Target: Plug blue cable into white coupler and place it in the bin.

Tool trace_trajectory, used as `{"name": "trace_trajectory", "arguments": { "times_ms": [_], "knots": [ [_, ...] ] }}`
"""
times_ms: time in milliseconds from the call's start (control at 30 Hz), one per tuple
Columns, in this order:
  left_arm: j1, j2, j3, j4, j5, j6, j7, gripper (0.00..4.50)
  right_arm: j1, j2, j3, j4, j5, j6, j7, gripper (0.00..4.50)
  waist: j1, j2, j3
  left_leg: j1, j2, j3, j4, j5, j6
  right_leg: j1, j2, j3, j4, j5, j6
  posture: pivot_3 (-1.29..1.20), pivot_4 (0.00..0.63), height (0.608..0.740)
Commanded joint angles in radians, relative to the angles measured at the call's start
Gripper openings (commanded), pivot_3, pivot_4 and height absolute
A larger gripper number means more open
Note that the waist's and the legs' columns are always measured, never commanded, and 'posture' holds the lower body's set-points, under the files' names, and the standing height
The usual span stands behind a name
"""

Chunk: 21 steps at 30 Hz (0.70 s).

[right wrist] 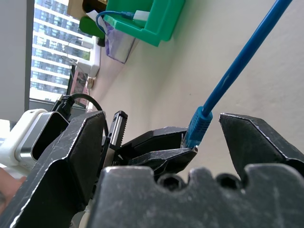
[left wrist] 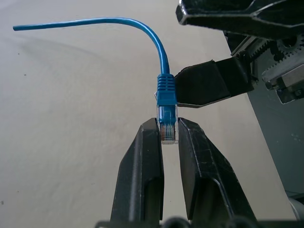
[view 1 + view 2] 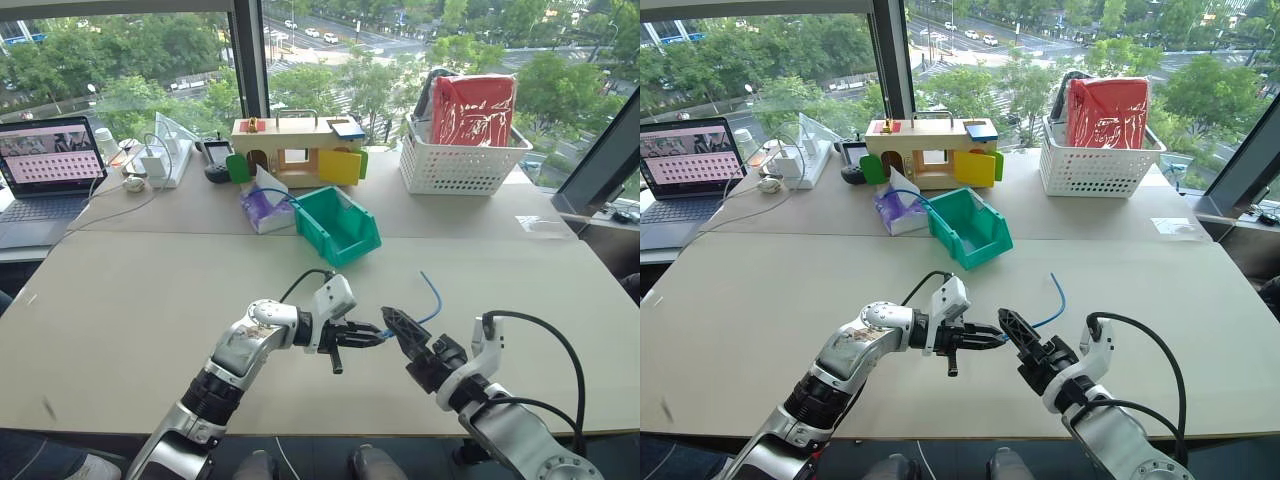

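Blue cable [image 3: 431, 297] looks light and limp, a thin cord that will sag and swing from wherever it is pinched, so the stiffer moulded boot just behind the plug seems the sensible place to take it, leaving the fragile clear plug tip free for the socket. It arcs up and away over the table from the two grippers, its free end in the air. The left gripper [image 2: 169, 130] is clenched on the clear plug [image 2: 168, 129], which sits right between its fingertips with the blue boot standing out past them. The right gripper [image 1: 166, 137] is spread wide, one finger [image 1: 259, 142] on either side of the boot, not touching it. The bin [image 3: 336, 226] stands well beyond both, farther up the table.
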Motion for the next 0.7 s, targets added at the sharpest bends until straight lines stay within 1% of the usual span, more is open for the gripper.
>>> {"name": "trace_trajectory", "arguments": {
  "times_ms": [33,67,133,167,267,333,367,400,433,633,700],
  "knots": [
    [-0.012,-0.003,-0.005,-0.033,-0.018,-0.001,0.000,0.07,0.004,-0.023,0.024,-0.032,0.017,-0.048,0.001,3.93,0.000,0.000,0.000,0.000,0.000,0.000,0.000,0.000,0.000,0.000,0.000,0.000,0.000,0.000,0.000,0.00,0.150,0.737],
    [-0.012,-0.003,-0.006,-0.033,-0.020,-0.001,0.001,0.07,0.006,-0.029,0.029,-0.033,0.019,-0.056,0.002,3.73,0.000,0.000,0.000,0.000,0.000,0.000,0.000,0.000,0.000,0.000,0.000,0.000,0.000,0.000,0.000,0.00,0.150,0.737],
    [-0.012,-0.002,-0.008,-0.033,-0.023,0.000,0.003,0.07,0.009,-0.039,0.038,-0.033,0.021,-0.071,0.003,3.04,0.000,0.000,0.000,0.000,0.000,0.000,0.000,0.000,0.000,0.000,0.000,0.000,0.000,0.000,0.000,0.00,0.150,0.737],
    [-0.012,-0.002,-0.008,-0.034,-0.024,0.001,0.004,0.07,0.010,-0.044,0.043,-0.033,0.024,-0.078,0.002,2.58,0.000,0.000,0.000,0.000,0.000,0.000,0.000,0.000,0.000,0.000,0.000,0.000,0.000,0.000,0.000,0.00,0.150,0.737],
    [-0.011,-0.002,-0.010,-0.036,-0.028,0.003,0.006,0.07,0.008,-0.058,0.056,-0.033,0.029,-0.097,0.000,1.71,0.001,0.000,0.000,0.000,0.000,0.000,0.000,0.000,0.000,0.000,0.000,0.000,0.000,0.000,-0.001,0.00,0.150,0.737],
    [-0.011,-0.002,-0.011,-0.036,-0.028,0.003,0.006,0.07,0.005,-0.067,0.064,-0.033,0.029,-0.107,0.003,1.01,0.000,0.000,0.000,0.000,0.000,0.000,0.000,0.000,0.000,0.000,0.000,0.000,0.000,0.000,-0.001,0.00,0.150,0.737],
    [-0.012,-0.002,-0.011,-0.035,-0.028,0.002,0.007,0.07,0.004,-0.071,0.067,-0.033,0.029,-0.112,0.005,0.59,0.000,0.000,0.000,0.000,0.000,0.000,0.000,0.000,0.000,0.000,0.000,0.000,0.000,-0.001,-0.001,0.00,0.150,0.737],
    [-0.012,-0.001,-0.011,-0.036,-0.028,0.002,0.007,0.07,0.005,-0.076,0.070,-0.032,0.029,-0.116,0.006,0.37,0.001,0.000,0.000,0.000,0.000,0.000,0.000,0.000,0.000,0.000,0.000,0.000,0.000,-0.001,-0.001,0.00,0.150,0.737],
    [-0.012,0.001,-0.010,-0.035,-0.031,0.004,0.007,0.07,0.004,-0.079,0.073,-0.031,0.030,-0.121,0.006,0.01,0.000,0.000,0.000,0.000,0.000,0.000,0.000,0.000,0.000,0.000,0.000,0.000,0.000,-0.001,-0.001,0.00,0.150,0.737],
    [-0.017,0.004,-0.008,-0.033,-0.038,0.006,0.012,0.07,0.006,-0.096,0.083,-0.027,0.031,-0.143,0.011,0.01,0.001,0.000,0.000,0.000,0.000,0.000,0.000,0.000,0.000,0.000,0.000,0.000,0.000,-0.001,-0.002,0.00,0.150,0.737],
    [-0.022,-0.001,0.019,-0.034,-0.071,0.030,0.010,0.07,0.004,-0.098,0.076,-0.027,0.018,-0.157,0.017,0.01,0.001,0.000,0.000,0.000,0.000,0.000,0.000,0.000,0.000,0.000,0.000,0.000,0.000,-0.001,-0.002,0.00,0.150,0.737]
  ]
}}
